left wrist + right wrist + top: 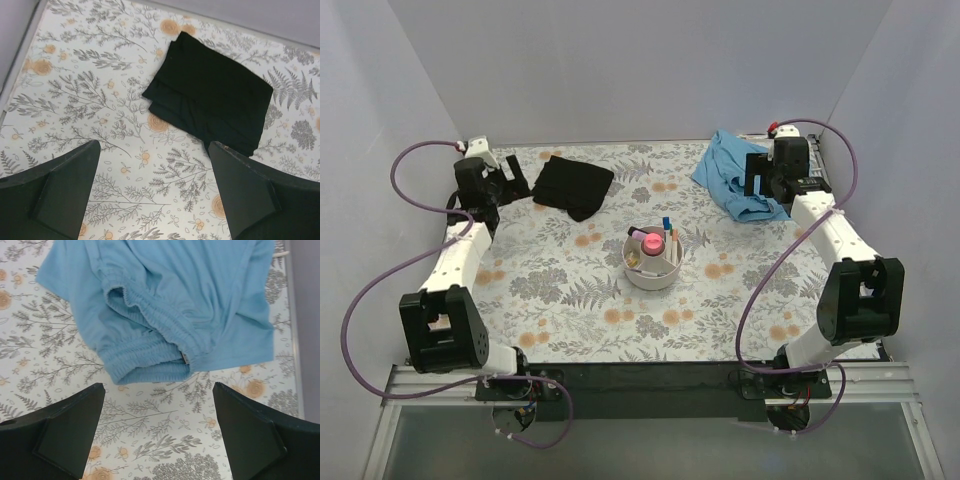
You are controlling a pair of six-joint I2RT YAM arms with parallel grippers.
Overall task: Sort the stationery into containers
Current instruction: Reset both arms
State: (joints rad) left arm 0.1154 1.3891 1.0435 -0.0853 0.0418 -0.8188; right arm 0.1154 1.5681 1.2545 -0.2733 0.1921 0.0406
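White bowl [651, 279], blue cloth [190, 305], black pouch [212, 97]

L claw [154, 150] wide open, empty, R claw [159, 390] same — both extended far fwd, well apart

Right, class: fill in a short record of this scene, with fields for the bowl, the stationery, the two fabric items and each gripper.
Bowl: white, round, middle of the table
Stationery: standing inside the bowl
Black pouch: flat, far left
Blue cloth: crumpled, far right
Left gripper: open, empty, left of the pouch
Right gripper: open, empty, above the cloth's near edge
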